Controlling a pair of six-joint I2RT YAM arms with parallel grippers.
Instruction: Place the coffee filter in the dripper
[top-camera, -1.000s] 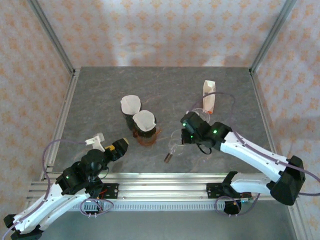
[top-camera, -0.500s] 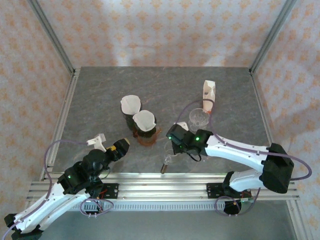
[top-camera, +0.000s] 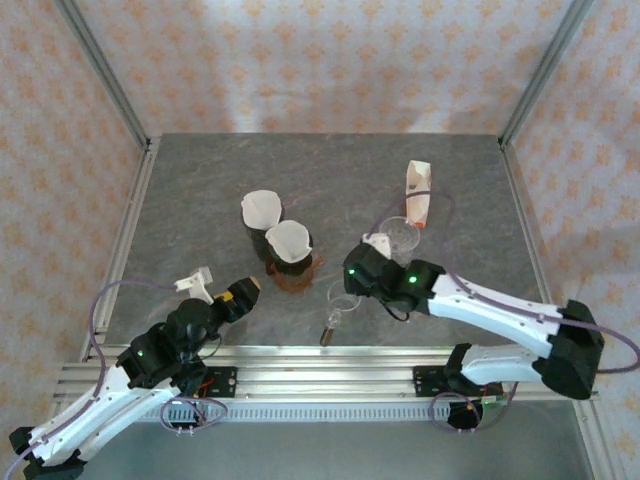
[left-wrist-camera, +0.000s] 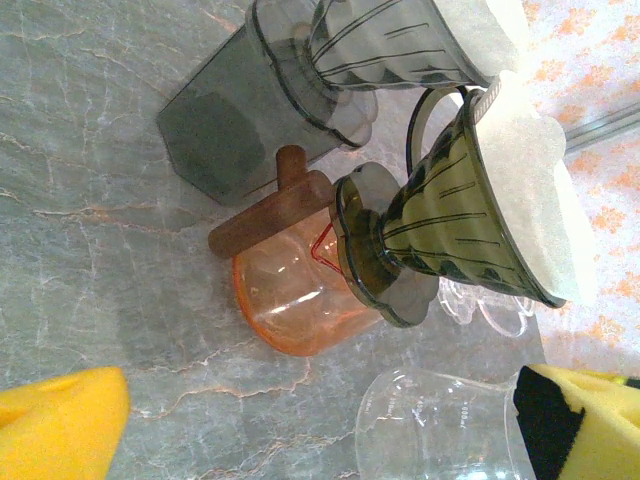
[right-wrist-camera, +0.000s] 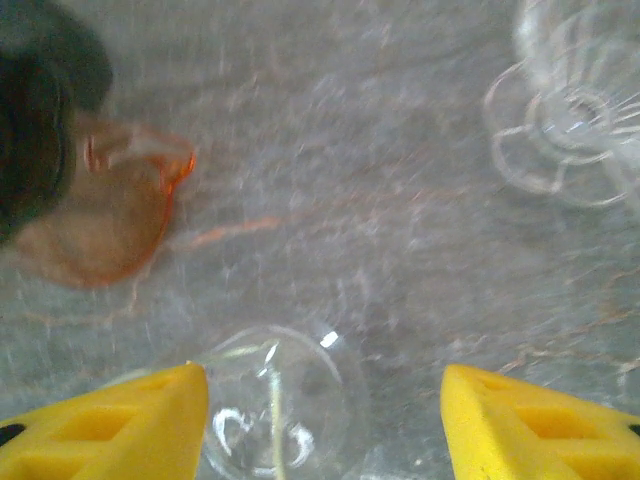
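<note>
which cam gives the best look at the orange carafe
Left wrist: the orange carafe is close and sharp, its wooden handle clear, though a dark dripper covers part. Top external shows just an orange sliver beneath that dripper. Right wrist shows it blurred at the left.

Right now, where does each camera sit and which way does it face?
Top external: above and behind, looking down on the table; left arm and right arm show.
Left wrist: low, facing the filter-lined dripper; open left gripper below.
Right wrist: looking down at a clear glass vessel; open right gripper below.
Both wrist views share the orange carafe.
</note>
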